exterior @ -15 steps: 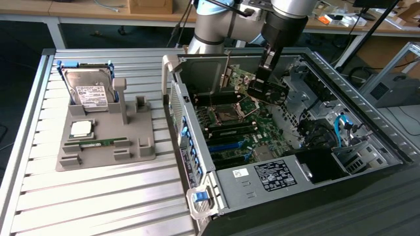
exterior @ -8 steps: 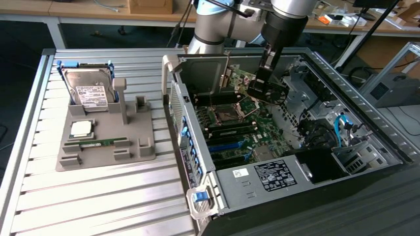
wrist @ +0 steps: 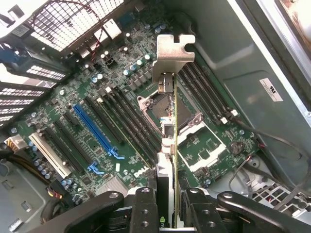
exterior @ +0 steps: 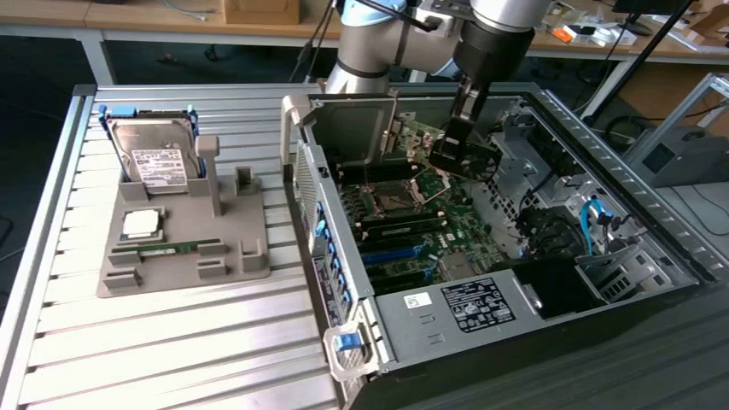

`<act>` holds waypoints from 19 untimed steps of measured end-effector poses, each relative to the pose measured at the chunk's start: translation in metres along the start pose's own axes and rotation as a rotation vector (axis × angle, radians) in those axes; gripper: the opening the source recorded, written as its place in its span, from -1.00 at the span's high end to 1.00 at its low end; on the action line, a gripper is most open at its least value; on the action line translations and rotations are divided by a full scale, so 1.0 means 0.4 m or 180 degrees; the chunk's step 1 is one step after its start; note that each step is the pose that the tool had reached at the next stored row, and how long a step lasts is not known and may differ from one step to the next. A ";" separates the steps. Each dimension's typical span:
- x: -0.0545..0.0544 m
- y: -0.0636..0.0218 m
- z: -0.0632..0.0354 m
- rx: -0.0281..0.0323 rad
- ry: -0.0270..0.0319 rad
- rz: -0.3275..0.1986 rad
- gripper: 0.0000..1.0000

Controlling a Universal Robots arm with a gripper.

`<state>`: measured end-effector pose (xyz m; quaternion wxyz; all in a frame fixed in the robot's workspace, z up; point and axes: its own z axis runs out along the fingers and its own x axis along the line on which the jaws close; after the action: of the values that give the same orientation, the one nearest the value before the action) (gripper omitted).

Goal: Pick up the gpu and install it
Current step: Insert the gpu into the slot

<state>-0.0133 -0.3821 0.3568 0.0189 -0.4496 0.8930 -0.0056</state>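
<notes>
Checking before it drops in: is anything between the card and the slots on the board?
Nothing visible does. The claw holds the card edge-on above the board, and the long slots on it lie bare.

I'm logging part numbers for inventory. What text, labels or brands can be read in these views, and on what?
No text can be read here.
Hard drive label: print too small to read.
Black label and white sticker on the computer case: too small.
Case-wall sticker: blurred.
Gpu, held in the gripper: no legible marking.
</notes>
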 end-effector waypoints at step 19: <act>0.000 0.000 0.000 -0.0007 -0.0006 -0.0231 0.47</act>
<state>-0.0133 -0.3821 0.3566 0.0191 -0.4817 0.8761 -0.0049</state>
